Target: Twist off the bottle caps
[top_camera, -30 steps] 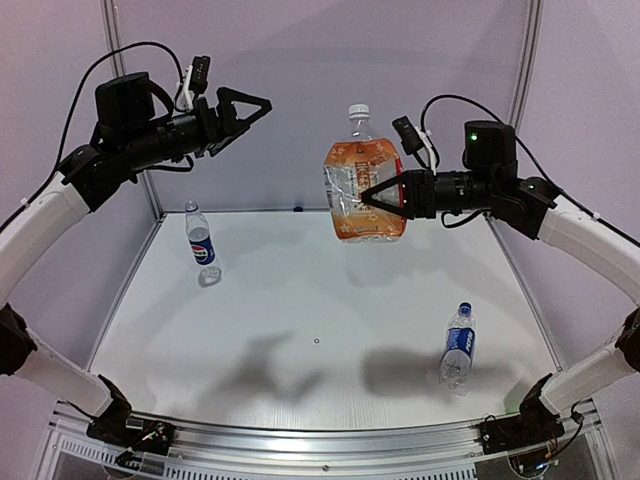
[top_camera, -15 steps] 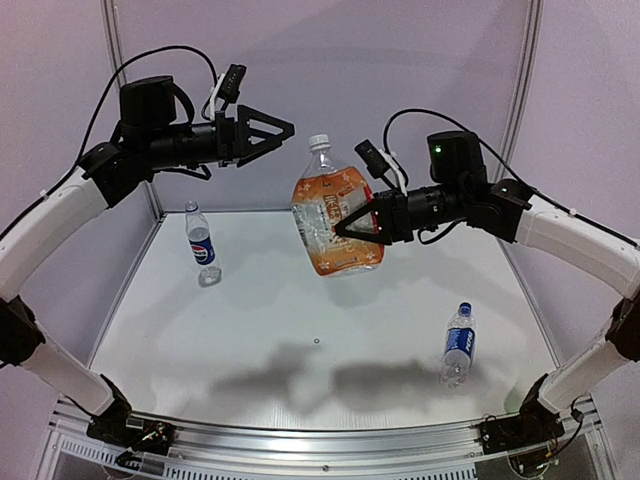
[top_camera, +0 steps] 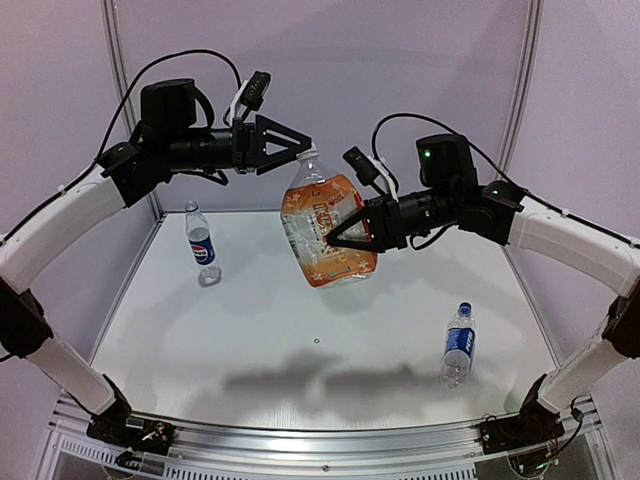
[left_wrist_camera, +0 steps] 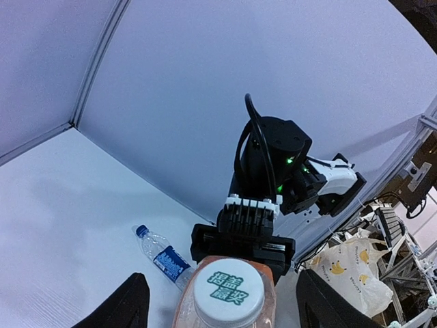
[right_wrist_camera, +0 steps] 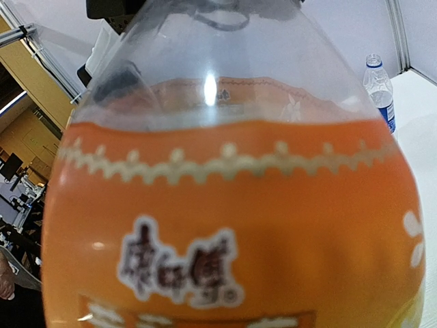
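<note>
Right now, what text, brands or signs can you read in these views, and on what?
"揭盖赢奖" (first character unsure): green print on the whitish round plastic cap of the squat orange-labelled clear bottle.
"康師傅": dark characters outlined white on that bottle's orange label.
Left slim blue-labelled clear bottle: round red-white-blue logo, lettering too small to read.
Right slim blue-labelled clear bottle: white print, too small to read.

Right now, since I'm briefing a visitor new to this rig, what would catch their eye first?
The squat orange-labelled bottle hangs in mid-air over the table, clamped at its label by the right tool. The left tool sits at the bottle's top, open fingers either side of its whitish cap, not touching. Two slim blue-labelled bottles stand apart on the table, back left and front right.
</note>
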You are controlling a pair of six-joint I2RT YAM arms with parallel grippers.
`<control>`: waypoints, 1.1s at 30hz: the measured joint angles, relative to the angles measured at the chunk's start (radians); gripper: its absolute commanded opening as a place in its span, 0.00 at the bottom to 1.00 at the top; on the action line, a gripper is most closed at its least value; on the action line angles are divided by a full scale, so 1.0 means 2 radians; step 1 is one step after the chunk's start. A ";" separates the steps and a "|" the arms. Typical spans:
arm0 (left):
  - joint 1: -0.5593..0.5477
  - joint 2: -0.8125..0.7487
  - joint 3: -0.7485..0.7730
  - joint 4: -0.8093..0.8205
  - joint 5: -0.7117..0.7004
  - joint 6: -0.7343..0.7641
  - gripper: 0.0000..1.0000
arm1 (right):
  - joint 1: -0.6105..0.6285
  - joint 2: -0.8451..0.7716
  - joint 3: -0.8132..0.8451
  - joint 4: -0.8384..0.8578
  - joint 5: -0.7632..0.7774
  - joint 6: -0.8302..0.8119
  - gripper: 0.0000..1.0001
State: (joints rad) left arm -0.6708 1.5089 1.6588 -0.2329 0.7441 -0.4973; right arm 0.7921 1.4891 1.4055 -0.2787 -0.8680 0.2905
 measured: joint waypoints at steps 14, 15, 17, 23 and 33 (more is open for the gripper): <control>-0.003 0.042 0.069 -0.015 0.033 -0.008 0.51 | 0.008 0.001 0.000 0.002 0.009 0.001 0.23; -0.003 0.043 0.072 -0.019 0.035 -0.008 0.51 | 0.008 0.001 0.000 0.002 0.010 0.001 0.23; -0.004 0.047 0.074 -0.024 0.036 -0.008 0.52 | 0.008 0.001 0.000 0.002 0.011 0.001 0.23; -0.005 0.054 0.074 -0.043 0.038 -0.005 0.50 | 0.008 0.001 0.000 0.004 0.016 0.001 0.23; -0.005 0.055 0.074 -0.054 0.038 0.003 0.58 | 0.008 0.001 0.000 0.004 0.018 0.001 0.23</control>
State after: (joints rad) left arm -0.6815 1.6192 1.8072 -0.3416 0.8196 -0.4911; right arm 0.8078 1.4902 1.4055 -0.2714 -0.8318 0.2924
